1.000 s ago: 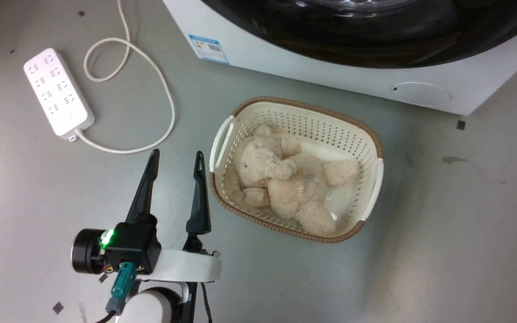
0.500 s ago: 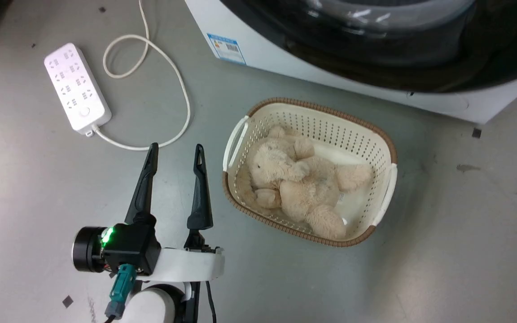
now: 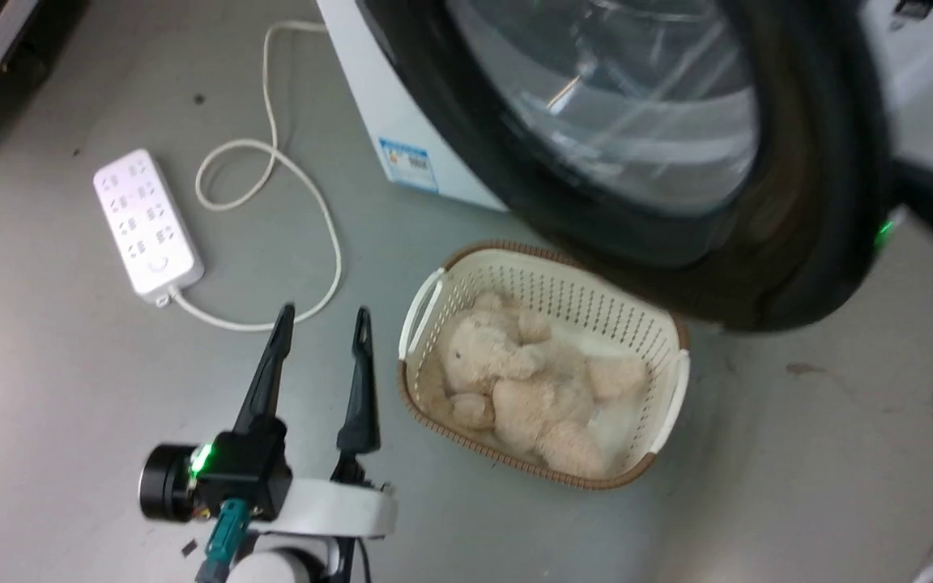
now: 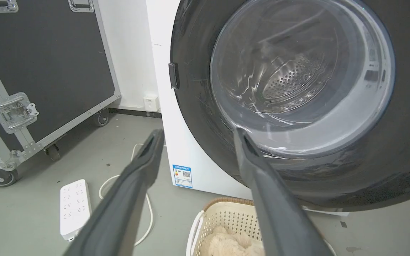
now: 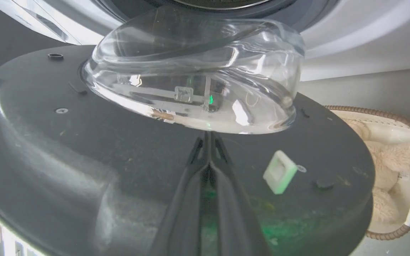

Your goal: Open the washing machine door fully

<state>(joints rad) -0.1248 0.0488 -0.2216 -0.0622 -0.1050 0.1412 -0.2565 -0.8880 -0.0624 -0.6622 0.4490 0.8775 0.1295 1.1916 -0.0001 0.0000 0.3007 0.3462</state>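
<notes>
Your right gripper (image 5: 208,137), its two fingers pressed together and holding nothing, pointed at the inner face of the washing machine door (image 3: 807,243), just beneath the bulging glass bowl (image 5: 190,71). Whether the tips actually touched could not be told. The door stood partly swung out from the machine, its lower rim hanging over the basket (image 3: 422,300) that held a teddy bear (image 3: 515,380). Your left gripper (image 3: 325,310) hovered above the floor beside that basket, fingers spread and empty. To finish well, you likely needed to push on the black ring rather than the glass, follow the door's arc steadily, and stop once the hinge resisted.
</notes>
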